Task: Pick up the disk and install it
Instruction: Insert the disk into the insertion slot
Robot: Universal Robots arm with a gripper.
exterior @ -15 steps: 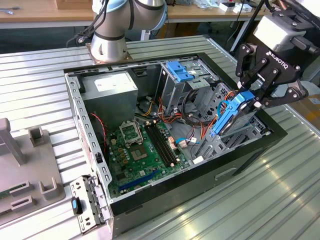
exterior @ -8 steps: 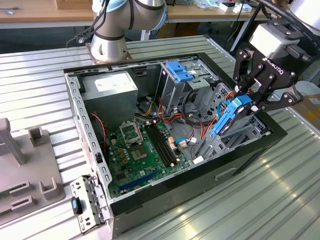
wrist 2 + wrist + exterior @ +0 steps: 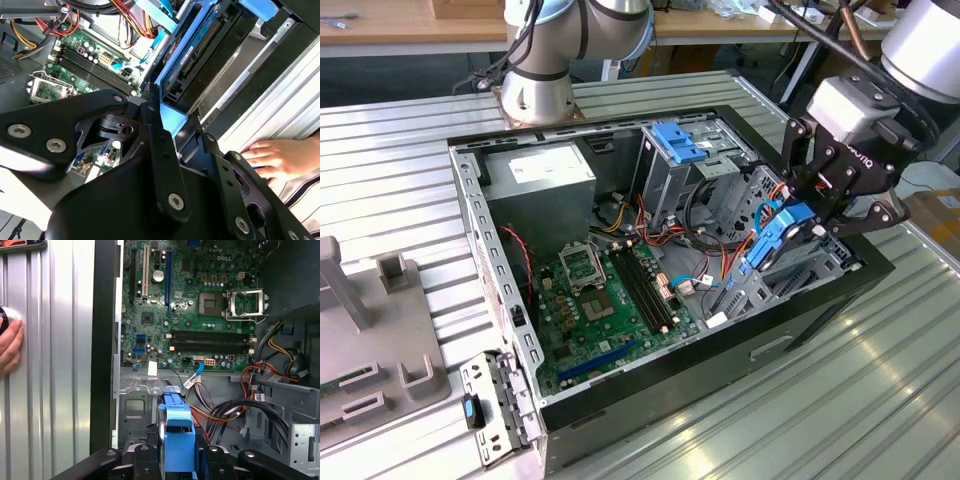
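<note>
1. Exterior view: the gripper (image 3: 798,222) is squeezed tight on the disk (image 3: 775,240). It holds the disk tilted over the open computer case (image 3: 720,372), at the case's end on the exterior view's right.
2. Inside the case sit a green board (image 3: 605,300), a grey power box (image 3: 542,185), a drive cage (image 3: 665,185) and many wires (image 3: 705,235).
3. A person's hand (image 3: 277,155) rests just outside the case.

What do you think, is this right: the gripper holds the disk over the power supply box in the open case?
No: the gripper holds the disk over the drive bay, across the open case from the power supply box, as the exterior view shows.
</note>
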